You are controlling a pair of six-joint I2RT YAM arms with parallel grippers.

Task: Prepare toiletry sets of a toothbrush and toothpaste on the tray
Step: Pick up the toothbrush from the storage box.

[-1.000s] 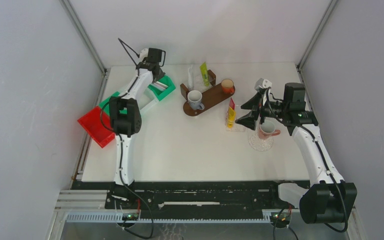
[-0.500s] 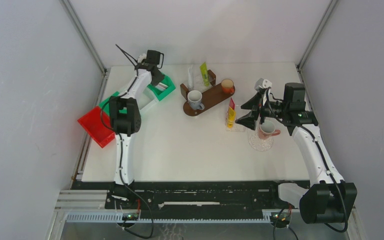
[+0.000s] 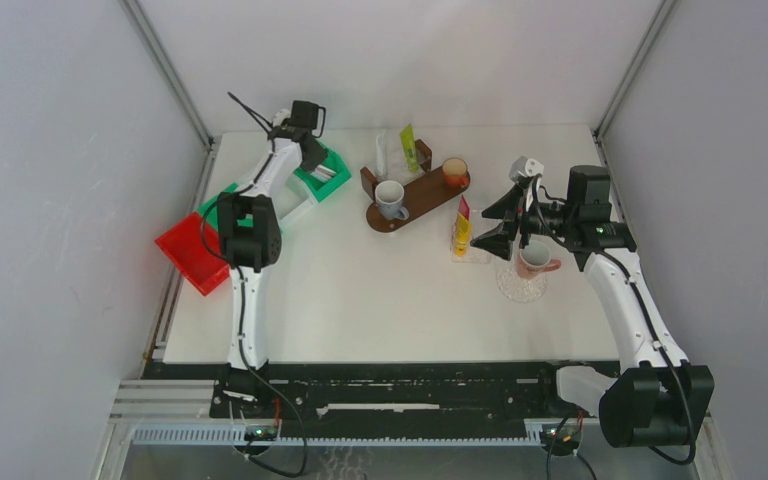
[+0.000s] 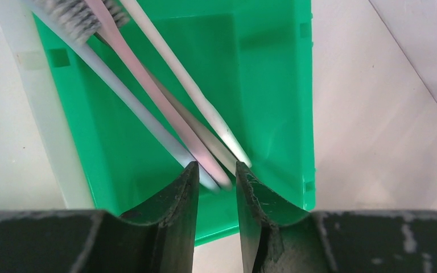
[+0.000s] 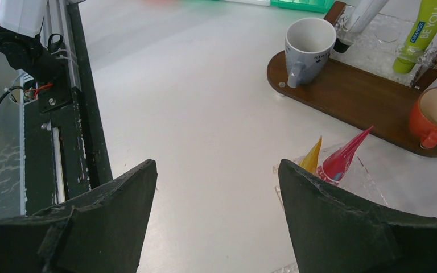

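Note:
My left gripper (image 3: 312, 153) reaches into a green bin (image 4: 262, 85) holding several toothbrushes. In the left wrist view its jaws (image 4: 215, 170) stand a narrow gap apart, still open above the handle ends of a pink toothbrush (image 4: 148, 79) and a pale-blue one (image 4: 119, 91). A white toothbrush (image 4: 188, 85) lies beside them. The brown tray (image 3: 422, 196) holds a grey mug (image 3: 391, 198), an orange cup (image 3: 454, 172) and a green-yellow tube (image 3: 409, 147). My right gripper (image 3: 492, 222) is wide open and empty next to a pink mug (image 3: 534, 260). The red-yellow tubes (image 3: 461, 225) stand left of it.
A red bin (image 3: 192, 252) and another green-and-white bin (image 3: 228, 196) lie at the table's left edge. The pink mug sits on a glass dish (image 3: 518, 289). The red-yellow tubes stand in a clear holder (image 5: 370, 187). Grey walls enclose the table.
My left wrist has shifted slightly down over the green bin. The right arm has not moved.

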